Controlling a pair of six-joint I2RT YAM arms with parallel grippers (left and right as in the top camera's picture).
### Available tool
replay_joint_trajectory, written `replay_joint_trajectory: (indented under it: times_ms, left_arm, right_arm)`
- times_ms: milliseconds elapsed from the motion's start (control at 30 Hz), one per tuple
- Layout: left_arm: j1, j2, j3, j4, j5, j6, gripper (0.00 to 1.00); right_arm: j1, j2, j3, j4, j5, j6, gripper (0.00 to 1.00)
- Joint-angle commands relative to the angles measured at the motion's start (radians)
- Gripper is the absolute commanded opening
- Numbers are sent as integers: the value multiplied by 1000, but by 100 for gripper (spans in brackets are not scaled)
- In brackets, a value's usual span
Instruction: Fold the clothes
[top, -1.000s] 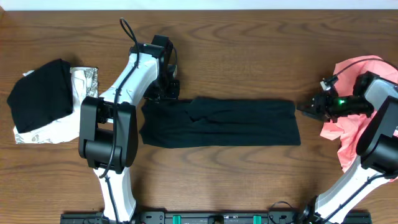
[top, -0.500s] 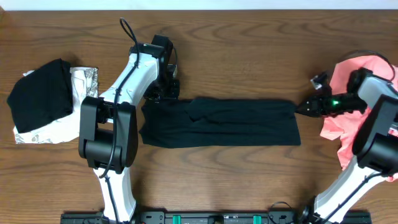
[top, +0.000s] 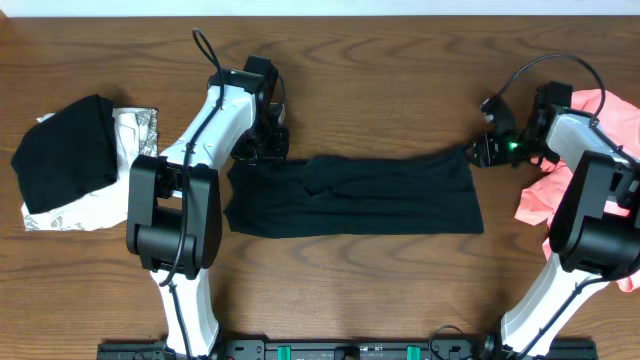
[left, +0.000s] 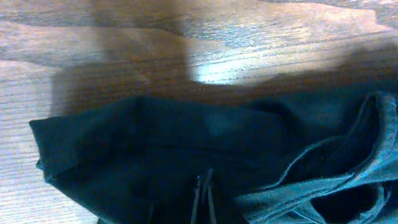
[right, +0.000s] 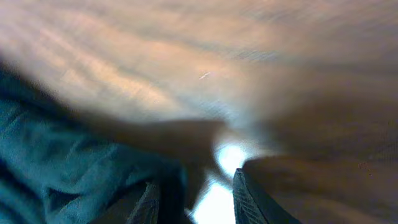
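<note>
A black T-shirt (top: 360, 195) lies folded into a long strip across the middle of the table. My left gripper (top: 262, 150) is at the strip's upper left corner. In the left wrist view its fingers (left: 202, 199) are pressed together in the dark fabric (left: 186, 143). My right gripper (top: 480, 152) is at the strip's upper right corner. In the right wrist view its fingers (right: 199, 199) stand apart over bare wood, and the shirt's edge (right: 50, 143) reaches the left finger.
A folded black garment (top: 65, 150) lies on a white-grey patterned one (top: 135, 130) at the far left. A salmon-pink garment (top: 540, 200) is heaped at the right edge, partly under my right arm. The table is wood.
My right gripper has moved left and toward the far side, from beside the pink garment to the shirt's upper right corner. The left arm has not moved.
</note>
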Motion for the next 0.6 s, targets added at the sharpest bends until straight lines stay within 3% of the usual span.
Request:
replay_joint_trajectory:
  times_ms: [0,233,433,567]
  left_arm:
    - [2,-11,-2,-3,-12,-6,6]
    - [2,-11,-2,-3,-12,-6,6]
    - [2,-11,-2,-4,-12,-6,6]
    - [2,-11,-2,-4,-12,-6,6]
  right_arm:
    - [5,4,-4,33,185,156,39]
    - [6,4,-4,100,259,262,40]
    - [4,-13,10,61,257,266,41]
    - [4,-64,45,21,140,262,27]
